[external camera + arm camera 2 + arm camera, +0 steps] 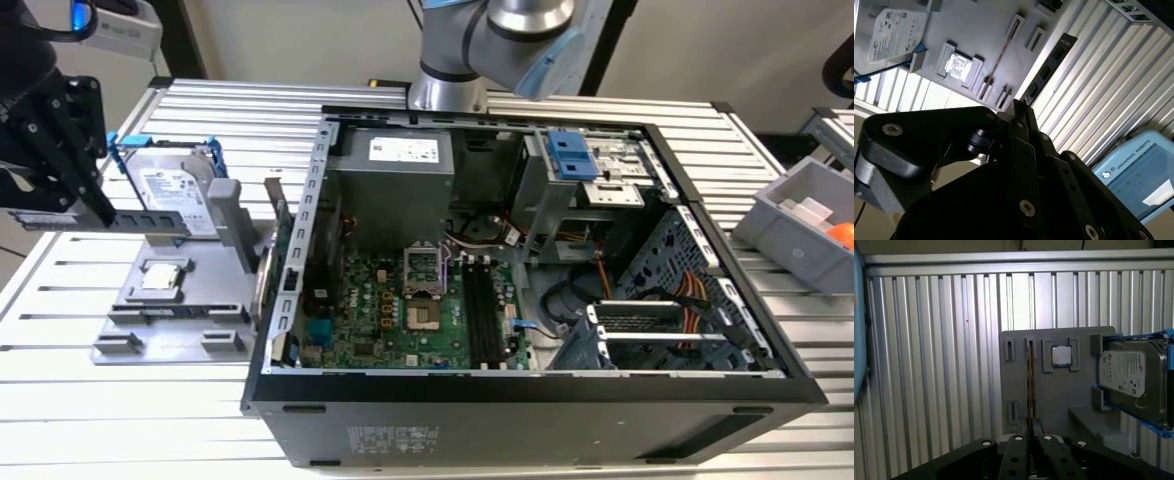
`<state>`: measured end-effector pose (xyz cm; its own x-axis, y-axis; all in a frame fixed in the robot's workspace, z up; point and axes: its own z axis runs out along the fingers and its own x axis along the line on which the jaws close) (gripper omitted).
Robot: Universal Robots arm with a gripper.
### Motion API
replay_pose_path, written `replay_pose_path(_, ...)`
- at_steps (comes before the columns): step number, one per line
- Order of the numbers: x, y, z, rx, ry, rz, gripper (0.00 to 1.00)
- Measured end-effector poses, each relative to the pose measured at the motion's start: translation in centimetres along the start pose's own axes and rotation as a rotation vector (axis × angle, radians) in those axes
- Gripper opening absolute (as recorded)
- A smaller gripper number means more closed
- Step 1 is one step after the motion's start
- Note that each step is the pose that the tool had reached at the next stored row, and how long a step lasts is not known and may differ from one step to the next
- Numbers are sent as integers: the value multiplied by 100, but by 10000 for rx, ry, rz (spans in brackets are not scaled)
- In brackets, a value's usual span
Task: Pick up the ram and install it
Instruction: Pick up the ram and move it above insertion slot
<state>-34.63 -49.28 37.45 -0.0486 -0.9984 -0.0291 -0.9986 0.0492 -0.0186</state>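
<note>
Jaws of the black robot gripper [1021, 109] are clenched on one end of the long, thin, dark circuit-board ram stick [1051, 62]. The ram hangs above the flat grey holder tray [187, 300], over the tray's small square silver processor chip [163, 276] and beside its blue-framed silver hard drive [167, 185].

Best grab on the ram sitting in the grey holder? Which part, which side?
Likely best: pinch the ram across its two flat faces near mid-length, coming down onto its exposed long edge. It stands on edge in a narrow slot of the grey holder, so mostly that thin edge is free; the processor chip sits close beside it.
</note>
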Motion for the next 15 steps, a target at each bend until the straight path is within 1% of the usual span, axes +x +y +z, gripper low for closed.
replay_pose_path(7, -6, -111, 2, -1, 1, 1, 0)
replay_pose_path(15, -14, -292, 5, -29, 2, 1, 0)
